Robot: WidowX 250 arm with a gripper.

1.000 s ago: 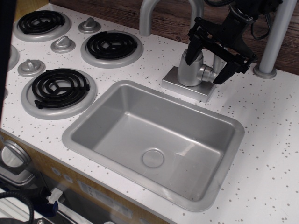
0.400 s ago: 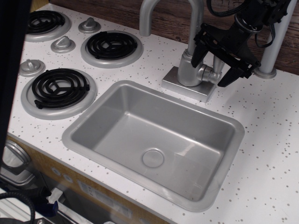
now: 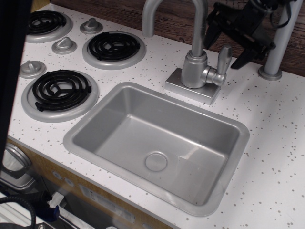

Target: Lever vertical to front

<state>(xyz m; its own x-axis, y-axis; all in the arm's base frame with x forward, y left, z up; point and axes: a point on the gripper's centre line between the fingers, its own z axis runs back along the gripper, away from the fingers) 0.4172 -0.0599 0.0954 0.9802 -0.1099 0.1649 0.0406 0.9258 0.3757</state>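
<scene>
The lever [image 3: 223, 59] is a small silver-grey paddle standing upright on the right side of the cylindrical faucet body [image 3: 194, 70], joined to it by a short round stub. My black gripper [image 3: 232, 42] hangs open above and behind the lever, near the top right of the view. Its two fingers are spread wide, one left of the lever's top and one to the right. It holds nothing and does not touch the lever. The curved spout [image 3: 164, 9] rises out of the top of the frame.
A grey sink basin [image 3: 157, 143] lies in front of the faucet. Several black coil burners [image 3: 113, 46] and grey cone knobs [image 3: 64, 45] fill the left of the white speckled counter. A grey post [image 3: 279, 43] stands right of the gripper, against a wooden back wall.
The gripper has risen up and back to the right, away from the faucet, uncovering the lever, which still stands upright.
</scene>
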